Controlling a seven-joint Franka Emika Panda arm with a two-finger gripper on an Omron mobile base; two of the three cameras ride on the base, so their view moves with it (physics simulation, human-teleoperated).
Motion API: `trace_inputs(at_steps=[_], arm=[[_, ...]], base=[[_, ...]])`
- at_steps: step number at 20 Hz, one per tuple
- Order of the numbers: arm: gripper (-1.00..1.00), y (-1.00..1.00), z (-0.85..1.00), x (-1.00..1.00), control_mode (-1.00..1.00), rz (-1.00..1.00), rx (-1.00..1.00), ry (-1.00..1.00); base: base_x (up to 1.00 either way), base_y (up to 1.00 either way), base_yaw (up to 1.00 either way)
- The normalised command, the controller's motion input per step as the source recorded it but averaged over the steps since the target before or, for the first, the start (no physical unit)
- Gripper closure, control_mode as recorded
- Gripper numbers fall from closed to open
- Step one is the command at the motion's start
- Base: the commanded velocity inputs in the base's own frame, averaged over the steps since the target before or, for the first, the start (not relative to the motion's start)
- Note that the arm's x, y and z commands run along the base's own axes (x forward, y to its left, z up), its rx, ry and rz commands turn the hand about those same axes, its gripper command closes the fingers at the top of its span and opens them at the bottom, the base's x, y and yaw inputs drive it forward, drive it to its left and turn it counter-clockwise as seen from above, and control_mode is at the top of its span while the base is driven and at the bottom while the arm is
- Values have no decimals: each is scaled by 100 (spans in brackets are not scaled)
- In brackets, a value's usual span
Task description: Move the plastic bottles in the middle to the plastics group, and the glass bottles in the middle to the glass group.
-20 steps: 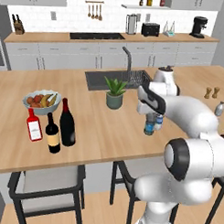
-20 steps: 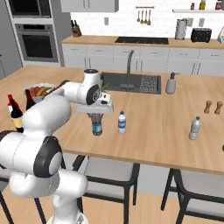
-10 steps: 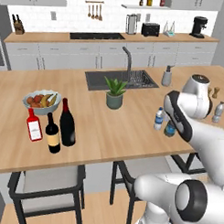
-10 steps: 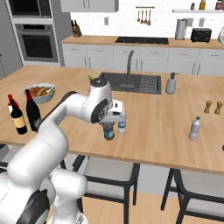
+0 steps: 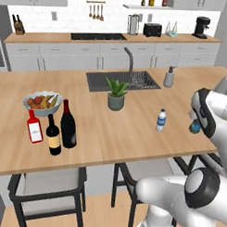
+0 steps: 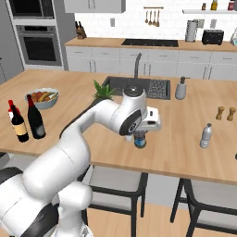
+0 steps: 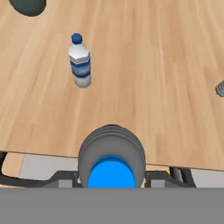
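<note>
Jaws of gripper (image 6: 140,133) clamped on blue-capped bottle (image 7: 111,162); bottle hangs upright under hand, just above counter (image 6: 185,152), near front edge. Second water bottle (image 5: 161,120) with blue label stands upright mid-counter, apart from gripper, right of potted plant (image 5: 116,93). Pale grey bottle (image 6: 206,135) stands further right, near pepper mills (image 6: 225,113). Tall dark wine bottle (image 5: 67,124) stands at left, just beside shorter tan-label bottle (image 5: 52,134) and red bottle (image 5: 34,126), in front of fruit bowl (image 5: 42,102).
</note>
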Motion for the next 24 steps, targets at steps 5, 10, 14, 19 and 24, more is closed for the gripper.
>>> trace_inputs(at_steps=[5, 10, 14, 19, 24], arm=[[100, -99, 22, 10, -100, 0, 0, 2], [100, -71, 0, 24, -100, 0, 0, 10], [100, -11, -9, 43, -100, 1, -1, 18], [100, 0, -20, 63, -100, 4, 0, 8], [100, 0, -34, 37, -100, 0, 0, 4]], base=[[0, 0, 0], [0, 0, 0], [0, 0, 0], [0, 0, 0], [0, 0, 0]])
